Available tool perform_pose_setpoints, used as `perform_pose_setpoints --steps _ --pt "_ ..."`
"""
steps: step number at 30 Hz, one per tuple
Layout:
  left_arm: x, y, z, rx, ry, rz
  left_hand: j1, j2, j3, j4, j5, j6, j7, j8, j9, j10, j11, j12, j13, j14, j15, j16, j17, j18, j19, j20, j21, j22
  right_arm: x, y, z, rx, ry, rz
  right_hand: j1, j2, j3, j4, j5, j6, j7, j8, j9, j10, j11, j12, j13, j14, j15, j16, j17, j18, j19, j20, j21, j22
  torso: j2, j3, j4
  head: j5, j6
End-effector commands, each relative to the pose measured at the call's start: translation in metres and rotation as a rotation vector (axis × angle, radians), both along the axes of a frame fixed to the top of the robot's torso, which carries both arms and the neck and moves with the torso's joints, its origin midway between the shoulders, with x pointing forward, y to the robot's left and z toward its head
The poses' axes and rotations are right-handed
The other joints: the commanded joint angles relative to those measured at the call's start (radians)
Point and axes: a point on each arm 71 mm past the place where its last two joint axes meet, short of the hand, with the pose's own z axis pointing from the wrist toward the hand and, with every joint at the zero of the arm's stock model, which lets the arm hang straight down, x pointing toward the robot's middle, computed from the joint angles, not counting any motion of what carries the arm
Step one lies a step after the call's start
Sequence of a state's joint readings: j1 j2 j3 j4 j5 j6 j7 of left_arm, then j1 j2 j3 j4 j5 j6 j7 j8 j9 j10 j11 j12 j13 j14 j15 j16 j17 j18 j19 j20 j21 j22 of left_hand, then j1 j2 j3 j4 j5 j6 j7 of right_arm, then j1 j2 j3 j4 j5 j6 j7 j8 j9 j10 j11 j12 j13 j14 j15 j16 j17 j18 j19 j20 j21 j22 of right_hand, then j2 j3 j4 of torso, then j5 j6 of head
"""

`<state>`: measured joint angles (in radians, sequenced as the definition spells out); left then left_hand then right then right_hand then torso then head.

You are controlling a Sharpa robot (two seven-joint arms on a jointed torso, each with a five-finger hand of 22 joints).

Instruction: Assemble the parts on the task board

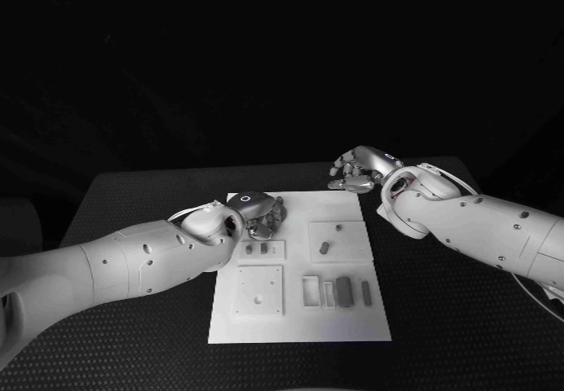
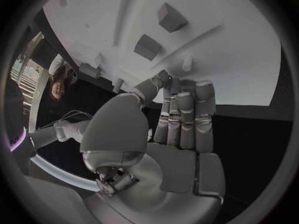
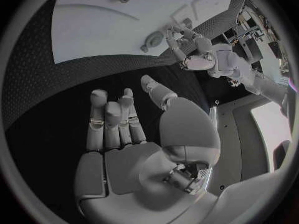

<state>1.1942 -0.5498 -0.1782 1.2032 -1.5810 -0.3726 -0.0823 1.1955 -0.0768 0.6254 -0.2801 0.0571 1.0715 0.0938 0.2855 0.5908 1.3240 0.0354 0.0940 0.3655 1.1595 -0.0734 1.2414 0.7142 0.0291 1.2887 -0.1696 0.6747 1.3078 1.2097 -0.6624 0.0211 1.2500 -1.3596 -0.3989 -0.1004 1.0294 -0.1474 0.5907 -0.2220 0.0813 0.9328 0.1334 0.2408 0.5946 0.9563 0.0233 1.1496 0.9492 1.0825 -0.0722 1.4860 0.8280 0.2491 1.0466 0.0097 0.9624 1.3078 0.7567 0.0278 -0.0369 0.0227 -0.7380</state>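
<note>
The white task board [image 1: 300, 314] lies in the middle of the black table. Small grey parts stand on it: two pegs [image 1: 337, 227] on a raised plate, two short pieces [image 1: 266, 248] by my left hand, and a block [image 1: 343, 288] beside an open frame [image 1: 310, 291]. My left hand [image 1: 261, 218] hangs over the board's far left corner, fingers pointing down. In the left wrist view its fingers [image 2: 187, 114] lie straight together, with the thumb tip against them above the board [image 2: 236, 50]; I cannot tell if anything is pinched. My right hand [image 1: 356, 171] hovers past the board's far right corner, fingers spread, palm [image 3: 124, 149] empty.
A square plate with small holes [image 1: 258, 291] sits on the board's near left. Two dark blocks [image 2: 171, 16] stand on the board in the left wrist view. Black table surface [image 1: 458, 326] surrounds the board on all sides.
</note>
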Motion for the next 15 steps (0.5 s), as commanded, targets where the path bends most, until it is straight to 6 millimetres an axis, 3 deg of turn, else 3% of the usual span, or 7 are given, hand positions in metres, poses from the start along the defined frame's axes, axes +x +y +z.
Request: perform_pose_setpoints --steps 1,15 --pt "0.001 0.001 0.009 -0.099 -0.002 0.009 -0.004 0.011 0.006 -0.001 0.003 0.012 0.005 0.006 0.000 0.006 -0.001 0.001 0.002 0.007 -0.003 0.004 -0.001 0.115 0.004 -0.001 0.004 0.023 0.000 0.000 0.000 -0.003 -0.002 0.009 -0.004 0.002 -0.001 0.007 -0.002 -0.001 0.006 -0.004 -0.001 -0.002 0.006 0.007 -0.001 -0.002 -0.003 0.004 -0.002 0.013 0.002 -0.004 -0.003 0.017 -0.001 0.0005 0.0003 0.001 0.003" --pt "-0.002 0.029 0.025 -0.119 0.077 0.065 -0.006 0.011 0.007 -0.002 0.003 0.012 0.005 0.006 0.000 0.007 -0.002 0.000 0.003 0.009 -0.004 0.004 -0.002 0.115 0.005 -0.002 0.006 0.023 -0.001 -0.005 0.000 -0.008 0.002 0.002 -0.004 0.002 -0.001 0.007 -0.002 0.000 0.006 -0.004 -0.001 -0.002 0.006 0.007 -0.002 -0.002 -0.003 0.005 -0.002 0.013 0.003 -0.004 -0.003 0.017 -0.002 0.0000 0.0036 0.001 0.008"
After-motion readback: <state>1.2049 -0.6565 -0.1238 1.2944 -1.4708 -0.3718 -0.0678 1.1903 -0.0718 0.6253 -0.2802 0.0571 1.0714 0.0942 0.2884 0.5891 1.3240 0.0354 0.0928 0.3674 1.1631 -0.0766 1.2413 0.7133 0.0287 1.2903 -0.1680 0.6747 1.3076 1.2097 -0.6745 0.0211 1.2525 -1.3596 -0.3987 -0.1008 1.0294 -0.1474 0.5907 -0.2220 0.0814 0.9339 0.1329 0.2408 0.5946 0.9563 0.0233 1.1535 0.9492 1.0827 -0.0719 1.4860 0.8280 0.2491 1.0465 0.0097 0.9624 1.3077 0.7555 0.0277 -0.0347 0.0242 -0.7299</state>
